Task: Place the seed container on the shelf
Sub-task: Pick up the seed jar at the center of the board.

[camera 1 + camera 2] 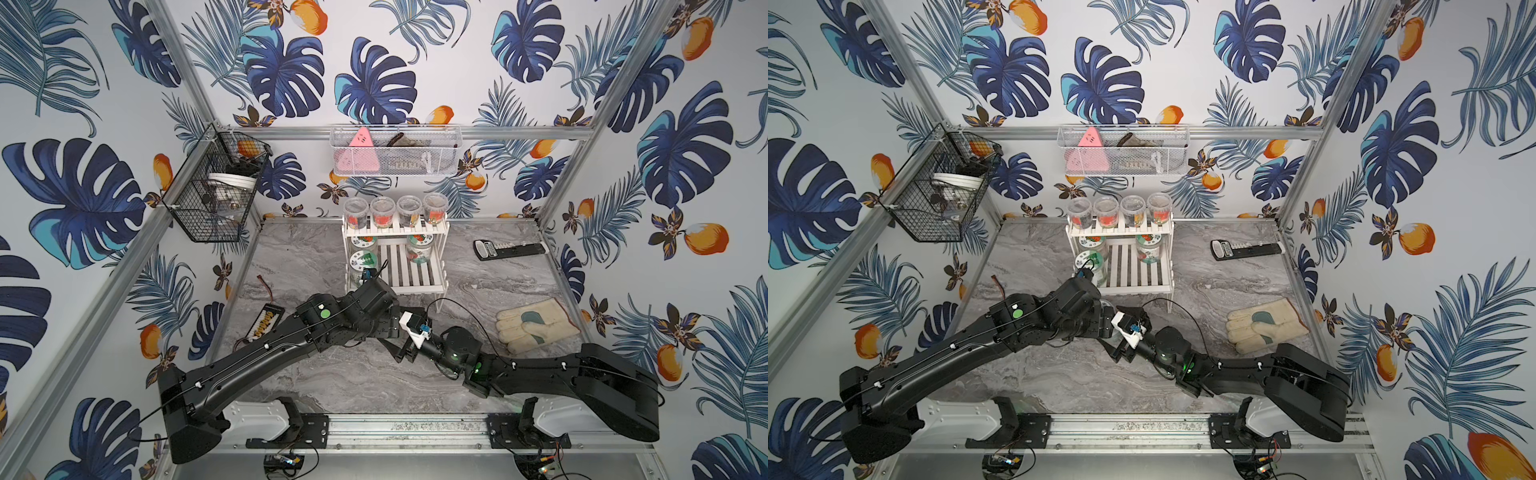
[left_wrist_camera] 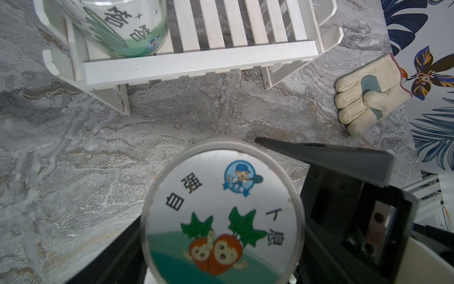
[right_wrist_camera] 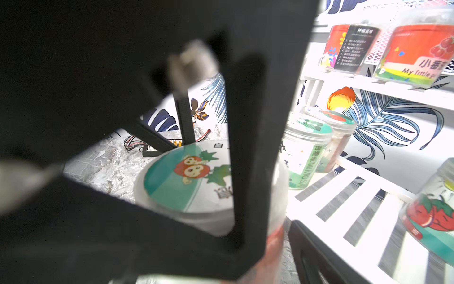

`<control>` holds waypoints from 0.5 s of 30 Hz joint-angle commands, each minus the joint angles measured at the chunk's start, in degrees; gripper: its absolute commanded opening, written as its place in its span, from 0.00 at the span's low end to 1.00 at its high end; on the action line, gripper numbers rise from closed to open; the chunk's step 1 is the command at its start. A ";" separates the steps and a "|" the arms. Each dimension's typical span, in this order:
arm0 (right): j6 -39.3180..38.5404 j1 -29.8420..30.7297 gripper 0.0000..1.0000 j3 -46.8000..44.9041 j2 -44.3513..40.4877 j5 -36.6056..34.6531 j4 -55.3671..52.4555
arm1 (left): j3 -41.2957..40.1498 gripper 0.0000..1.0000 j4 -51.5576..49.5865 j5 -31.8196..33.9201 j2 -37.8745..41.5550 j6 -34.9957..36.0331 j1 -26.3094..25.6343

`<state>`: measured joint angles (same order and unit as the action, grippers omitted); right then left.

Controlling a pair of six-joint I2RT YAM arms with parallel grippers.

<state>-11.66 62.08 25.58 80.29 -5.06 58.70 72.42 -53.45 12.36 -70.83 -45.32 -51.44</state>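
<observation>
The seed container (image 2: pixel 222 211), a clear jar with a carrot-picture lid (image 3: pixel 191 177), hangs above the marble table just in front of the shelf. My left gripper (image 2: pixel 221 243) is shut on it, one finger on each side of the jar. The right gripper (image 1: pixel 397 332) reaches in from the other side and stands open; one of its fingers (image 3: pixel 309 250) shows a strip of table between it and the jar wall. In both top views the arms hide most of the jar. The shelf (image 1: pixel 415 274) (image 2: pixel 196 61) is a white slatted two-tier rack.
Several cups (image 1: pixel 395 210) line the shelf's top tier; jars (image 1: pixel 363 259) (image 1: pixel 419 249) stand on the lower tier. A glove (image 1: pixel 536 324) and a black device (image 1: pixel 509 249) lie to the right. A wired board (image 1: pixel 266 322) lies left. A black wire basket (image 1: pixel 212 191) and a white mesh basket (image 1: pixel 395 151) hang above.
</observation>
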 commanded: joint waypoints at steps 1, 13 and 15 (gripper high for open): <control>1.43 0.05 0.95 0.59 1.54 -0.47 2.47 | 0.61 0.72 2.38 -1.23 0.38 -0.21 -0.57; 2.56 -0.20 0.98 0.52 6.34 2.20 8.32 | 0.75 0.72 2.70 -2.28 1.65 0.15 -0.85; 2.74 -0.45 0.98 0.65 6.78 3.41 8.28 | 0.79 0.72 2.56 -2.52 1.77 0.28 -0.85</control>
<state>-9.06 61.82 25.85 86.39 -3.07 68.64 72.51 -54.02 12.47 -69.45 -45.41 -52.05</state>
